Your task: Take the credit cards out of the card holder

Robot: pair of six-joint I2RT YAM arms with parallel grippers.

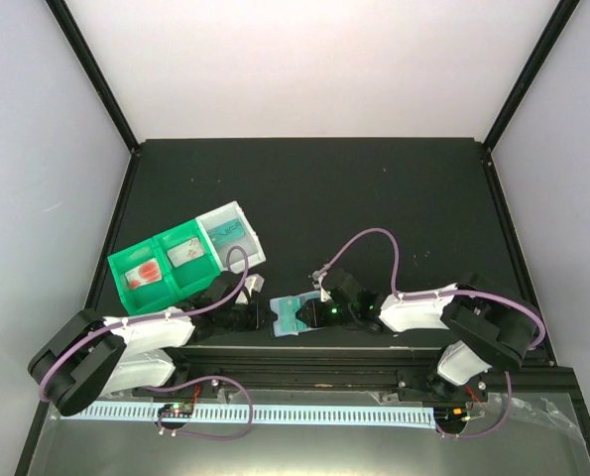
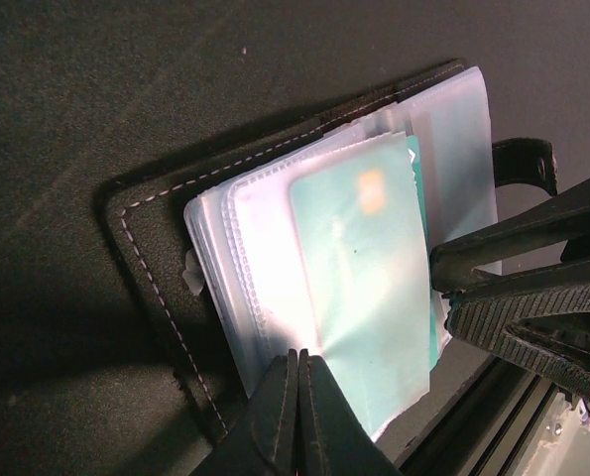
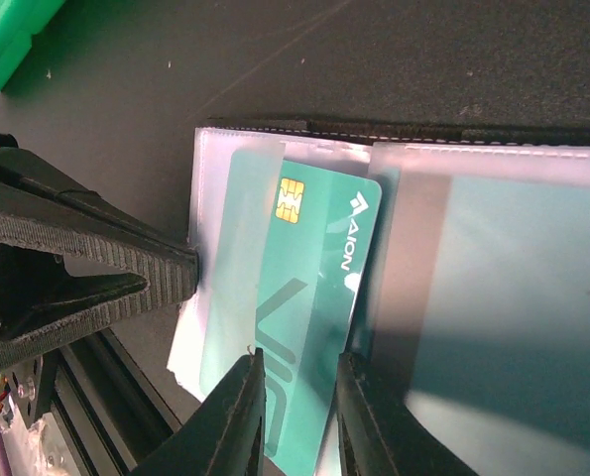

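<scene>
The card holder (image 1: 291, 317) lies open near the table's front edge, between my two grippers. It has pale translucent sleeves (image 2: 265, 248) on a black stitched cover (image 2: 141, 233). A teal credit card (image 3: 314, 288) with a gold chip and white mark sticks partly out of a sleeve (image 3: 210, 208); it also shows through the plastic in the left wrist view (image 2: 364, 268). My left gripper (image 2: 299, 359) is shut on the sleeve's edge. My right gripper (image 3: 300, 392) is open, its fingers (image 3: 247, 397) apart over the teal card's near end.
A green two-compartment tray (image 1: 136, 290) stands at the left, with something whitish and red (image 1: 146, 271) in its left compartment. A white bin (image 1: 243, 216) adjoins it on the right. The black rail (image 1: 304, 359) runs just in front of the holder.
</scene>
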